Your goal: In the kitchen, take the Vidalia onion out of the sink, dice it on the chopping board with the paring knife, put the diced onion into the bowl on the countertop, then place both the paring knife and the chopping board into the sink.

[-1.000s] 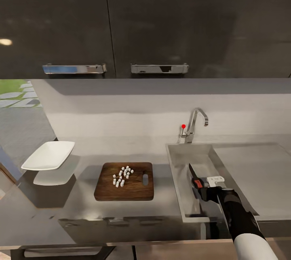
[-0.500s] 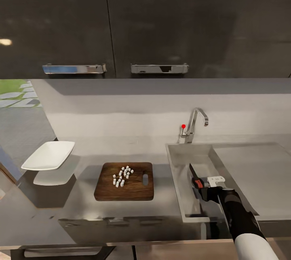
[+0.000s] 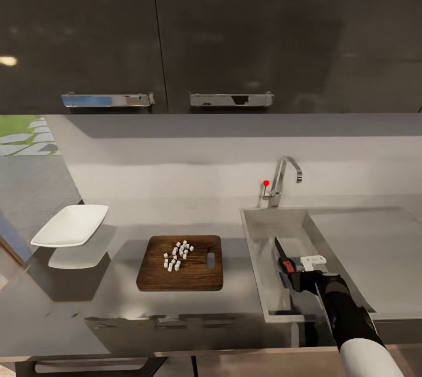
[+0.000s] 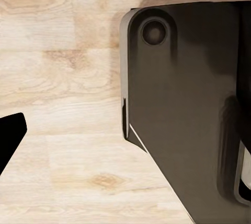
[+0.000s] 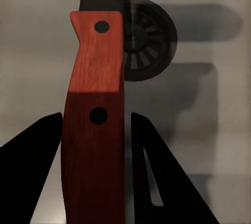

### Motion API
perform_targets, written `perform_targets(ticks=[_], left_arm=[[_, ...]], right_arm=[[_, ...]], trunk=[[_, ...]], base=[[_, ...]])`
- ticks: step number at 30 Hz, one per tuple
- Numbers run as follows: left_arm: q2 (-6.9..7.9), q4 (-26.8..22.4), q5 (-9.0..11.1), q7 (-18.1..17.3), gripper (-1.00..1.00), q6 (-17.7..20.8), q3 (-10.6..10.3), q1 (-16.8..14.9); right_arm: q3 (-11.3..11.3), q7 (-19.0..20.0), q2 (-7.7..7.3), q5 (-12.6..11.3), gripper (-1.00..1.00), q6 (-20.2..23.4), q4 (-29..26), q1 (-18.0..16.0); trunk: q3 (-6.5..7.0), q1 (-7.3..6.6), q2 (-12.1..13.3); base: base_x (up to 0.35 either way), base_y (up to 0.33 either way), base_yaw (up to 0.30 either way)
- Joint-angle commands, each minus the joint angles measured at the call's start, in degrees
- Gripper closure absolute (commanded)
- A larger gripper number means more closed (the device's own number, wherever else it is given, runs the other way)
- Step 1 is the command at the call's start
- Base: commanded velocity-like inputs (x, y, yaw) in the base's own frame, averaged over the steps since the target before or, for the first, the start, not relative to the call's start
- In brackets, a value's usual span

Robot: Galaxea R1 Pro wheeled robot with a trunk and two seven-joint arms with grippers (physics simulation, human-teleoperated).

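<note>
Over the sink point(image 3: 258, 230), the right gripper point(image 3: 291, 273) holds the paring knife point(image 3: 280, 252) above the grey basin — blade pointing away toward the faucet point(image 3: 285, 175), red handle clamped between the dark fingers point(image 5: 31, 166). From the right wrist view the reddish handle point(image 5: 93, 104) sits upright between them, with the round drain point(image 5: 149, 38) directly beneath, so the knife looks lined up with the basin floor.

On the bench point(image 3: 117, 301) to the left, the chopping board point(image 3: 193, 274) carries a small heap of white onion dice point(image 3: 177, 254), and the white bowl point(image 3: 70, 226) stands well apart at the far left, with no dice visible in it. By my reading the knife drop is the step in hand, though the dice have not reached the bowl — that part remains undone.

Next move calls for spreading the fingers right here to let the knife settle flat. The left gripper's fingertip point(image 4: 10, 135) shows dark against pale wood flooring; how wide it stands I cannot tell.
</note>
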Motion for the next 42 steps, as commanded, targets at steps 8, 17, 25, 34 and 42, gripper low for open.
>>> perform_targets(ticks=[8, 17, 25, 34, 42], left_arm=[[0.00, 0.1, 0.6, -0.3, -1.00, -0.3, -0.4, 0.0], [0.00, 0.1, 0.6, -0.3, -1.00, -0.3, -0.4, 0.0], [-1.14, 0.1, 0.6, -0.4, -1.00, -0.3, -0.4, 0.0], [-2.07, -4.0, 0.6, -0.7, -1.00, -0.5, -0.2, 0.0], [-1.47, -16.3, 0.6, -0.4, -1.00, -0.6, -0.3, 0.0]], right_arm=[[-0.1, 0.5, 0.05, 0.6, 1.00, 0.1, -0.1, 0.0], [-0.1, 0.5, 0.00, 0.6, -1.00, 0.1, -0.1, 0.0], [-0.1, 0.5, -0.02, 0.6, -1.00, 0.1, -0.1, 0.0], [-0.1, 0.5, 0.05, 0.6, -1.00, 0.1, -0.1, -0.1], [-0.1, 0.5, 0.05, 0.6, -1.00, 0.1, -0.1, 0.0]], trunk=[[-0.10, 0.04, -0.1], [-0.10, 0.04, -0.1], [-0.10, 0.04, -0.1], [-0.10, 0.04, -0.1], [-0.10, 0.04, -0.1]], base=[[0.000, 0.000, 0.000], [0.000, 0.000, 0.000], [0.000, 0.000, 0.000], [0.000, 0.000, 0.000], [0.000, 0.000, 0.000]])
